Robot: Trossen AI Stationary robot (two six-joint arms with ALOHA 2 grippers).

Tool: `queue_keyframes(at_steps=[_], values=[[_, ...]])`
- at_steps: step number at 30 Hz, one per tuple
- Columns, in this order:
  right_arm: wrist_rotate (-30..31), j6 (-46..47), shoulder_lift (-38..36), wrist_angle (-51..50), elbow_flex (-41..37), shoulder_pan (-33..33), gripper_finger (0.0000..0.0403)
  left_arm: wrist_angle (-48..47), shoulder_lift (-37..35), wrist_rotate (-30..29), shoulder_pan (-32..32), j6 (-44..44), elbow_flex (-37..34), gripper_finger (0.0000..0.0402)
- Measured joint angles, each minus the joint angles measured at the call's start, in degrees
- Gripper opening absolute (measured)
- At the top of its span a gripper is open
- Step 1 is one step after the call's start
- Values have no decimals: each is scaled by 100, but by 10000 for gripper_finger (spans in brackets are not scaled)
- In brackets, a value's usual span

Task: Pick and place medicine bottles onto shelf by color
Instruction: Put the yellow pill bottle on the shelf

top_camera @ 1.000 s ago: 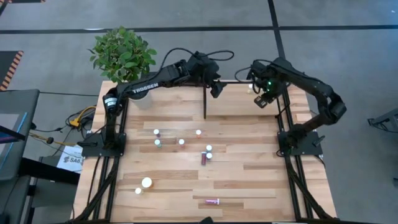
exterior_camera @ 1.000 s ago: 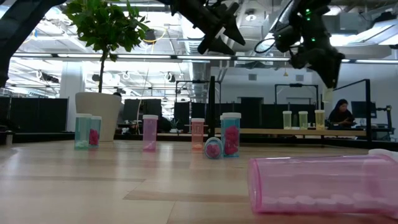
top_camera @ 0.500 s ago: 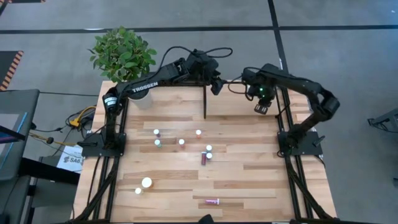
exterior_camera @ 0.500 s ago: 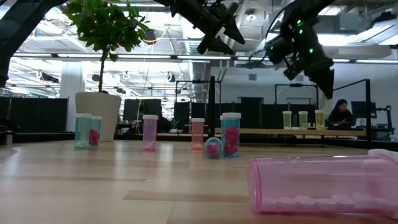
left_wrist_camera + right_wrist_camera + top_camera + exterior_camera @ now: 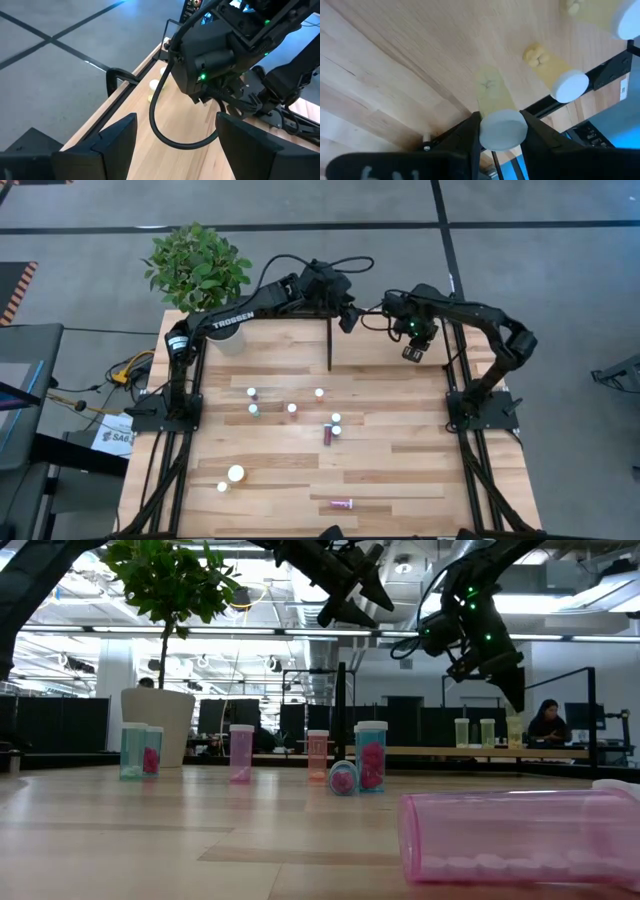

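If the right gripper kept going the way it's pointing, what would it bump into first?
Most likely the bare wood of the shelf. The right gripper is shut on a yellow bottle, so the bottle's base would touch first, seemingly beside another yellow bottle, though depth is hard to judge.

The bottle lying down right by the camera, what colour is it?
Pink, see-through, lying on its side; the bottle shows best in the low view.

Pink bottle [image 5: 520,837] on its side
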Motion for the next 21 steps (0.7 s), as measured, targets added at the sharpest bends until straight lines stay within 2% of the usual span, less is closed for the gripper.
queue_keyframes(at_steps=[21], values=[[-56,-413,13,404,0,356,123,-139,0,46,-33,0,0,256]])
